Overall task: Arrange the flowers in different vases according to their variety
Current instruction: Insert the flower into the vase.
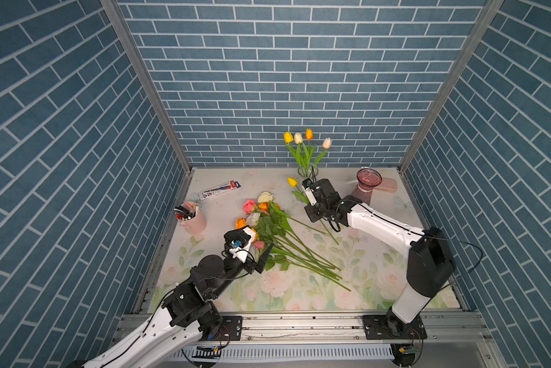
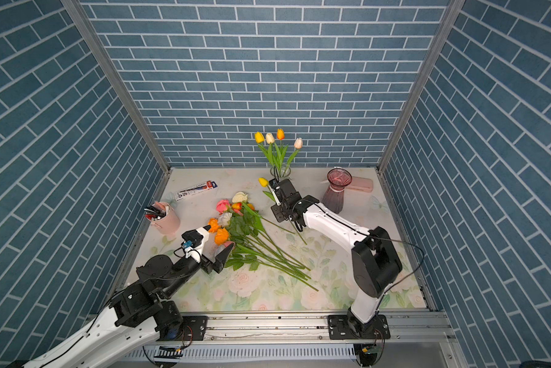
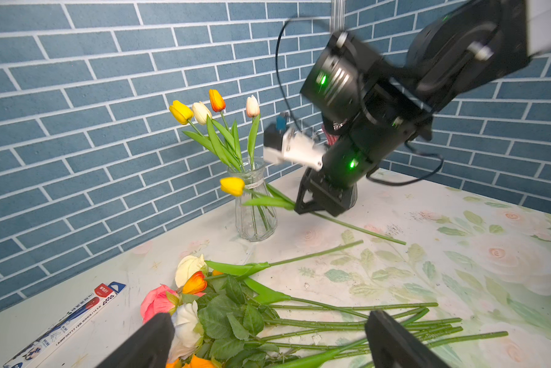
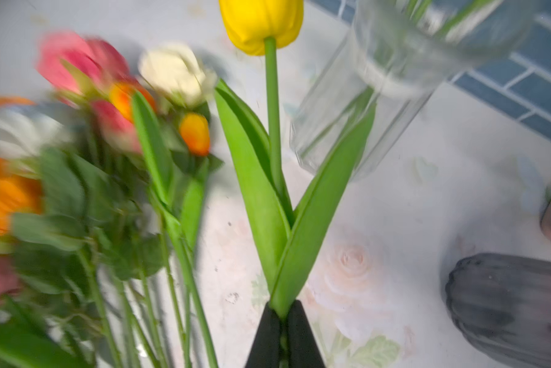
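Loose flowers point(image 1: 277, 235) lie heaped on the bench point(image 1: 379, 264) near its middle, and the left gripper point(image 3: 268, 318) is spread wide above their heads. The purple vase point(image 1: 363, 191) stands near the far right corner. The clear vase point(image 1: 306, 172) holds four tulips point(image 1: 298, 138) at the far edge, and beside it the right gripper point(image 4: 283, 315) pinches a yellow tulip point(image 4: 261, 25) by the stem.

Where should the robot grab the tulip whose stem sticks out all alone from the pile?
Grip the tulip's bare stem just past its leaf, coming straight down from above. That stretch lies on the tablecloth, apart from the piled stems, so nothing else gets pinched.
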Controlling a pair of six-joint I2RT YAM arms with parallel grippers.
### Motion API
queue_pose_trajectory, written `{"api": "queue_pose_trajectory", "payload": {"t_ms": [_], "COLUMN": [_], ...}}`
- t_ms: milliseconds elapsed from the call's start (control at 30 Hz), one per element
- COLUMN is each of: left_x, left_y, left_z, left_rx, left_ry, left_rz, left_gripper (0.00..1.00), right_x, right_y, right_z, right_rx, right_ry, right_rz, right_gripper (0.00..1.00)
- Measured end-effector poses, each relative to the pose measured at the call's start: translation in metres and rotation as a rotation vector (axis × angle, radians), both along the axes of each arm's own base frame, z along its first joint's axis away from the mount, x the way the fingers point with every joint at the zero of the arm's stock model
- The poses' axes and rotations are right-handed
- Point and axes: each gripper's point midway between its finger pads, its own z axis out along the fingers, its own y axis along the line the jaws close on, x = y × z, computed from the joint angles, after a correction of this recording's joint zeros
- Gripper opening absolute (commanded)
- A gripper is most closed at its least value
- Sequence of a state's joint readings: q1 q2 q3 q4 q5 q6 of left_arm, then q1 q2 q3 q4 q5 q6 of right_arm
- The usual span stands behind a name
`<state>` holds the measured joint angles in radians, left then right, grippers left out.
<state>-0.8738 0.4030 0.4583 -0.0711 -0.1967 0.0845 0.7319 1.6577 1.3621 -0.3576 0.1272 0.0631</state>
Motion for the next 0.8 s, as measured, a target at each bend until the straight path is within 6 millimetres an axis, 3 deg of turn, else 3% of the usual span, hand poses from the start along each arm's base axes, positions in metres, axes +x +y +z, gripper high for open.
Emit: {"api": "queue_pose_trajectory", "payload": {"t_ms": [133,300,500,800], "left_x": [0.0,0.0,0.0,-0.001], "left_y": [0.0,0.0,-0.001,-0.001], "left_z": [0.0,0.0,0.0,0.0], "left_rx": [0.0,0.0,0.0,0.0], "left_ry": [0.0,0.0,0.001,0.001], "left_rz": [0.0,-0.001,-0.004,-0.008], "left_gripper": [1.0,1.0,1.0,1.0], "right_x": [0.006,0.015,0.032,0.074], "right_y": [0.006,-0.008,-0.007,0.005], "right_z": [0.065,0.135,0.188,0.255], "right_rx": [0.167,0.385,0.566,0.71], "right_ry": [-0.153,-0.425,-0.711,-0.976], "right_rz": [0.031,0.008,0.007,0.02], "right_gripper": [0.0,0.0,0.0,0.0]}}
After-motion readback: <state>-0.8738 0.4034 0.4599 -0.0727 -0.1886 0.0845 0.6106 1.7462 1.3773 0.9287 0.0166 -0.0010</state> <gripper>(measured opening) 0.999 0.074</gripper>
